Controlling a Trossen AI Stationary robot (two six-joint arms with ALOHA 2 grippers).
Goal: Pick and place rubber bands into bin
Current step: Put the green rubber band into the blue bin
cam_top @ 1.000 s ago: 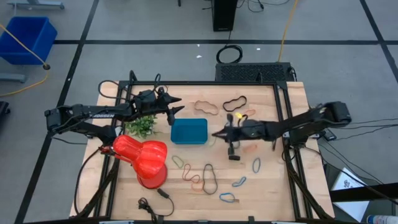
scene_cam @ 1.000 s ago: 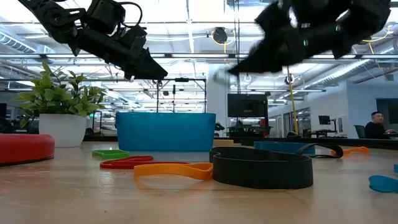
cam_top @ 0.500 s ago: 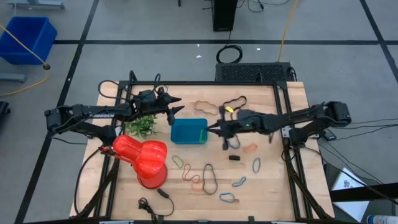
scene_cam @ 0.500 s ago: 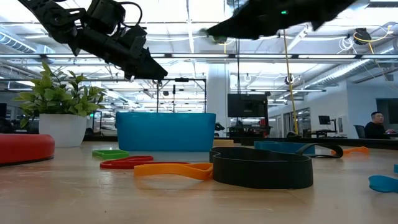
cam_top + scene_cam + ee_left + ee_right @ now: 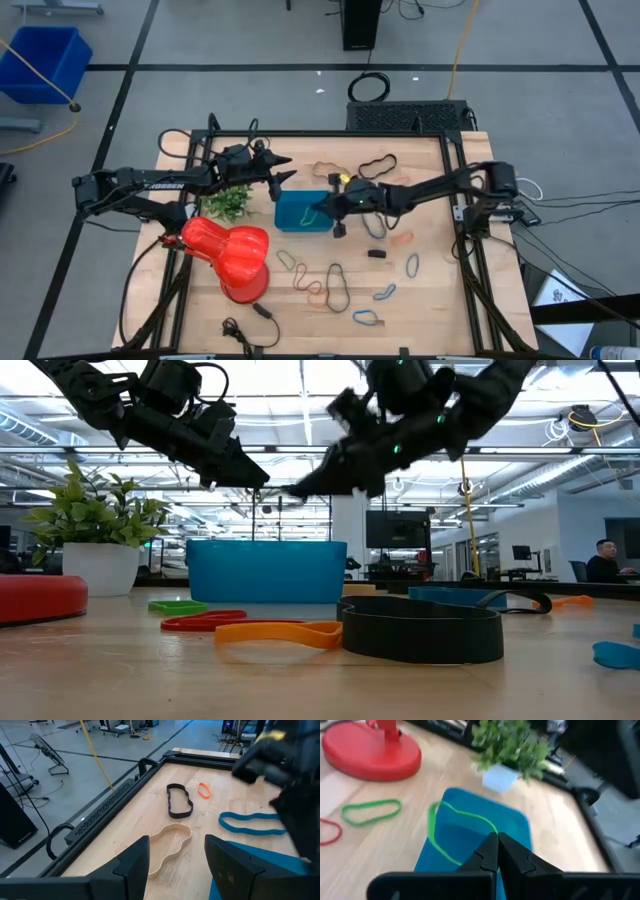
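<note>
Bin: the teal bin sits near the table's centre, at 3 o'clock from the leafy plant.
Change: half a second ago the right gripper was just off the bin's 3 o'clock side; it now reaches over the bin's 3 o'clock rim. The left arm has not moved.
Held band: in the right wrist view a thin green rubber band hangs from the fingertips over the bin.
Right gripper: fingers pinched together on the green band, above the bin.
Left gripper: the left gripper hovers at 11 o'clock from the bin, fingers apart, touching nothing.
Loose bands: tan and black bands lie at 1 o'clock from the bin; black and blue ones lie toward 5 o'clock.
Table: pale wood in a black frame, with a red desk lamp at 7 o'clock from the bin.
Room: grey floor, a blue crate far toward 10 o'clock, and a person seated in the background of the low view.
</note>
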